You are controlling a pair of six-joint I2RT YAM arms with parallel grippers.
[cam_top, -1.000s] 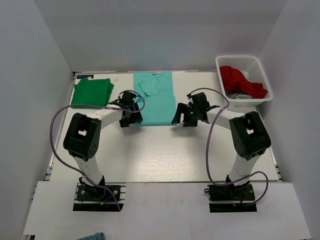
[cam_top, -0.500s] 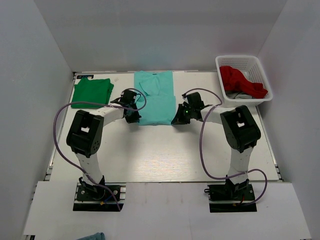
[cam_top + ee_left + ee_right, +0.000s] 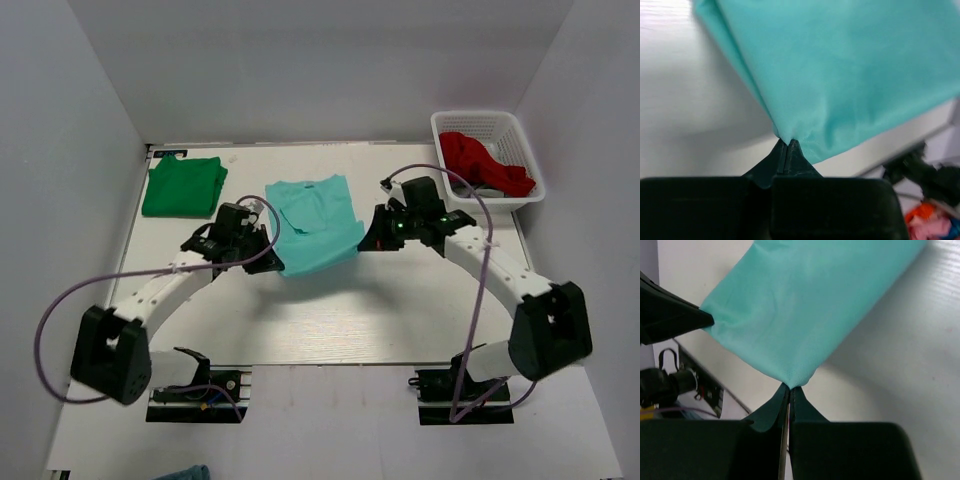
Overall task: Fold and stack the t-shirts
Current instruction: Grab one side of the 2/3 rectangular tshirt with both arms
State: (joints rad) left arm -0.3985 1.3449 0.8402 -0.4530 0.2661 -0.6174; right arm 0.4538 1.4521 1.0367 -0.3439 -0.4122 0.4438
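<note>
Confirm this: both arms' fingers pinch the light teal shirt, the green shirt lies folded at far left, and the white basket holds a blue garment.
Not blue: the top external view shows a red garment in the white basket. Left fingers and right fingers do pinch the light teal shirt; the green shirt lies folded at far left.

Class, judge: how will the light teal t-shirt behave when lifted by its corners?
Probably floppy: the light teal t-shirt sags between the left gripper and right gripper. Likely light: small pinches at two corners seem enough to hold it.
</note>
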